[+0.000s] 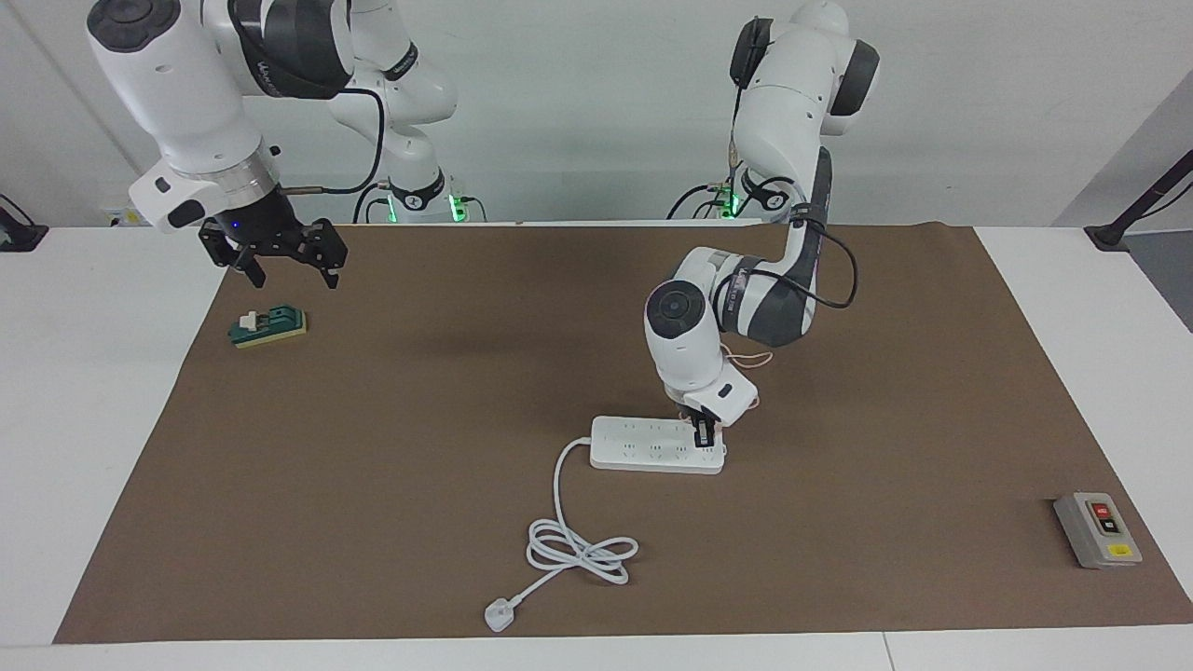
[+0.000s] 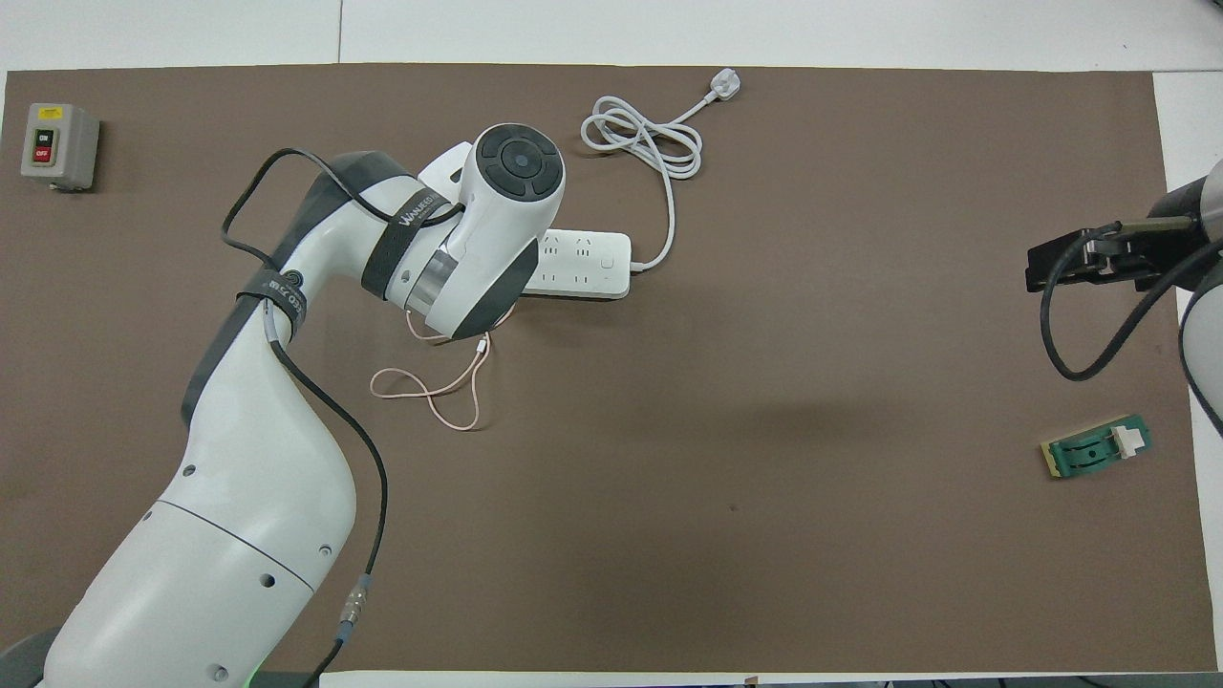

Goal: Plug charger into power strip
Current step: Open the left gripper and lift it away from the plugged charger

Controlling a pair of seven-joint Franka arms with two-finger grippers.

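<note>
Charger sits gripped in left gripper on power strip.

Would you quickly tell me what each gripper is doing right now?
Left gripper: shut, down at the power strip; whether it grips the charger cannot be told.
Right gripper: open, holding nothing, waiting above the small green block.

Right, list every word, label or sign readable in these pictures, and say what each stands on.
"ON": black upper button of the grey switch box.
"OFF": red lower button of the same box.
Yellow label on that box: too small to read.
White lettering on the black strap round the left arm: too blurred to read surely.
White rectangular power strip: socket markings only, no readable text.
</note>
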